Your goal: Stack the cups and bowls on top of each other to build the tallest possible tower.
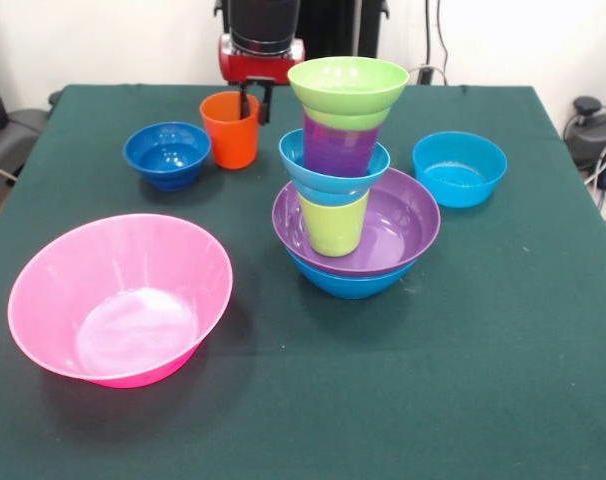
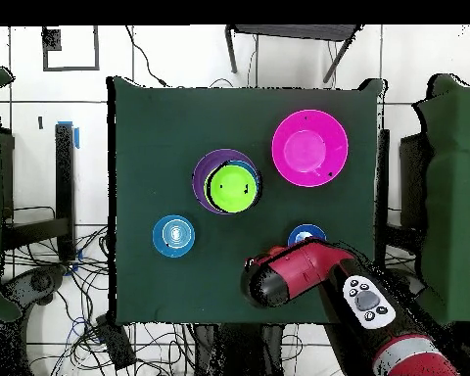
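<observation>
The tower (image 1: 348,190) stands mid-table: a blue bowl, a purple bowl (image 1: 403,215), an upright lime green cup (image 1: 333,225), a turquoise bowl, a purple cup (image 1: 338,148) and a lime green bowl (image 1: 348,82) on top. From overhead the tower (image 2: 229,184) shows its green top. The orange cup (image 1: 229,130) stands upright behind and to the left of it. My gripper (image 1: 255,102) hangs at the orange cup's far right rim, open, with one finger over the rim and one beside it. In the overhead view the arm (image 2: 298,274) hides the gripper and the orange cup.
A huge pink bowl (image 1: 118,300) sits at the near left; it also shows in the overhead view (image 2: 309,147). A small dark blue bowl (image 1: 167,153) stands left of the orange cup. A turquoise bowl (image 1: 459,168) stands right of the tower.
</observation>
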`<action>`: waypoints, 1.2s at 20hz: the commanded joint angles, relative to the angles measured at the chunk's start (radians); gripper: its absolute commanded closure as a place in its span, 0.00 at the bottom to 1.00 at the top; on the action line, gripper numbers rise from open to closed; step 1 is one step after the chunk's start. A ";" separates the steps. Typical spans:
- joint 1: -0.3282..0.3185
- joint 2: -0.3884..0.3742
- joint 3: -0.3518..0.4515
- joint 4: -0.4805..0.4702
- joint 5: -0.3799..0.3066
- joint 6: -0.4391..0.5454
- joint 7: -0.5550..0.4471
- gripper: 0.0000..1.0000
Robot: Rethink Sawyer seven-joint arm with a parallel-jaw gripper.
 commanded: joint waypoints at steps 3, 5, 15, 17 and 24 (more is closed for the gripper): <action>0.023 0.052 -0.001 -0.048 -0.040 -0.044 -0.021 1.00; 0.033 0.048 -0.011 -0.049 -0.040 -0.036 -0.012 1.00; 0.008 -0.027 0.031 0.000 0.041 0.044 -0.082 1.00; -0.006 -0.067 0.046 0.021 0.081 0.082 -0.108 1.00; -0.076 -0.184 0.113 0.085 0.217 0.175 -0.210 1.00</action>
